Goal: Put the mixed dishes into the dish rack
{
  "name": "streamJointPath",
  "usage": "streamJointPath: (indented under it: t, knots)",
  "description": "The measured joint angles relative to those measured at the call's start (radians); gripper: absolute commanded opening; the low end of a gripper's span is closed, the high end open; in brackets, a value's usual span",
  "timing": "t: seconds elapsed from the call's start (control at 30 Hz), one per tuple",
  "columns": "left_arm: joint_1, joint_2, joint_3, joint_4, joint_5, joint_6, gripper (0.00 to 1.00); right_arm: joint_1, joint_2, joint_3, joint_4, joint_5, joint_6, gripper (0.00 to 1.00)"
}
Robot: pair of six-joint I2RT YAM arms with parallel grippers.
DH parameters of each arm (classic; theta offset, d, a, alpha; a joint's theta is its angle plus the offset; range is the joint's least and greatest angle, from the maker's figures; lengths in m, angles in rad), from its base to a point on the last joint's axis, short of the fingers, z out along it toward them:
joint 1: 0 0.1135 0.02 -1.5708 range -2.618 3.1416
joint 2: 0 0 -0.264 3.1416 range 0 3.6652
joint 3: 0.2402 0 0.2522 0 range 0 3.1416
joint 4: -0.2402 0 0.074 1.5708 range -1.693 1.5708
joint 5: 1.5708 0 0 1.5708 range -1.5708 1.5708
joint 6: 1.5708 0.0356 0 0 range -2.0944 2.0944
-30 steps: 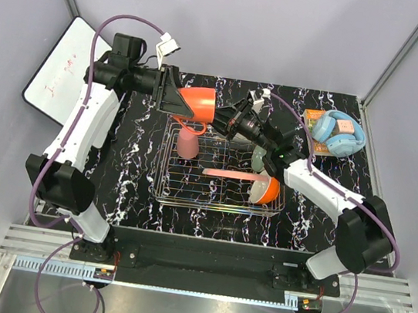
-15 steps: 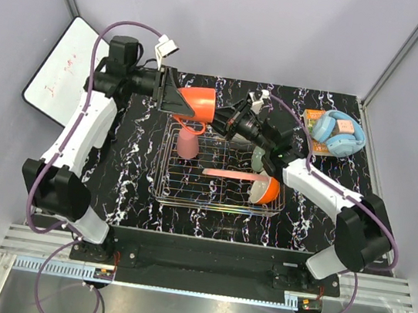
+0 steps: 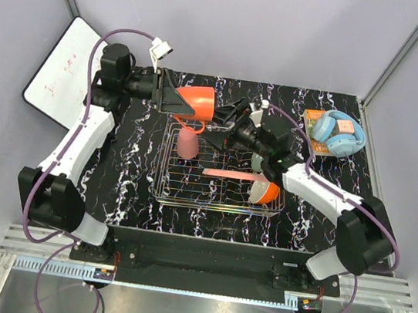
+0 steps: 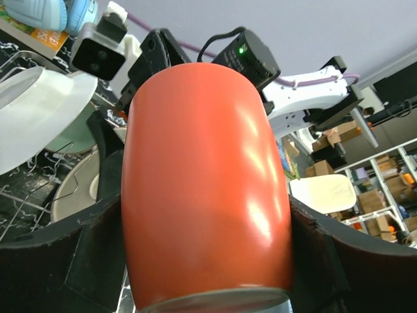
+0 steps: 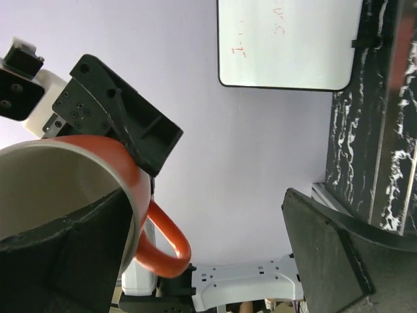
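Left gripper (image 3: 176, 99): stayed clamped on the orange handled mug (image 3: 201, 103) (held sideways).
Right gripper (image 3: 224, 117): let go of its rim, jaws spread.
Meaning: probably a handover above the dish rack (image 3: 219, 198).

Left wrist cam is all orange mug (image 4: 205, 182): base chopped by the bottom edge, handle hidden. White plate (image 4: 45, 114) runs off the left side. Red scribbles on the white board (image 3: 62, 66), off the far-left corner of the table (image 3: 131, 184), are too small to read.
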Motion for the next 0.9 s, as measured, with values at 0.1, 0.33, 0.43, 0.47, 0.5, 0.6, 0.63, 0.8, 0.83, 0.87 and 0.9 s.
streamJointPath:
  t: [0.1, 0.33, 0.43, 0.47, 0.5, 0.6, 0.63, 0.8, 0.83, 0.87, 0.9]
  knots:
    - [0.006, -0.003, 0.027, -0.113, -0.003, 0.092, 0.00, -0.037, -0.056, -0.035, -0.056, 0.001, -0.019, 1.00]
    - [0.080, -0.007, 0.167, -0.664, -0.080, 0.513, 0.00, -0.236, -0.269, -0.066, -0.235, 0.026, -0.105, 1.00]
    - [0.061, -0.014, 0.225, -0.931, -0.235, 0.750, 0.00, -0.285, -0.350, 0.006, -0.325, 0.060, -0.177, 1.00]
    - [0.039, -0.021, 0.217, -1.001, -0.304, 0.812, 0.00, -0.288, -0.369, 0.053, -0.356, 0.071, -0.211, 1.00]
    - [0.023, -0.027, 0.203, -1.033, -0.355, 0.844, 0.00, -0.289, -0.378, 0.085, -0.371, 0.078, -0.235, 1.00]
    - [-0.032, -0.053, 0.121, -1.119, -0.536, 0.934, 0.00, -0.288, -0.413, 0.186, -0.419, 0.108, -0.319, 1.00]
    - [-0.044, -0.058, 0.101, -1.134, -0.581, 0.951, 0.00, -0.288, -0.428, 0.206, -0.437, 0.122, -0.344, 1.00]
    - [-0.112, -0.066, 0.043, -1.176, -0.788, 1.004, 0.00, -0.288, -0.504, 0.226, -0.537, 0.182, -0.445, 1.00]
    - [-0.127, -0.066, 0.038, -1.173, -0.817, 1.007, 0.00, -0.289, -0.512, 0.226, -0.555, 0.191, -0.457, 1.00]
    - [-0.142, -0.066, 0.035, -1.173, -0.843, 1.007, 0.00, -0.289, -0.516, 0.224, -0.566, 0.200, -0.466, 1.00]
    - [-0.158, -0.066, 0.033, -1.169, -0.861, 1.007, 0.00, -0.289, -0.519, 0.220, -0.579, 0.206, -0.472, 1.00]
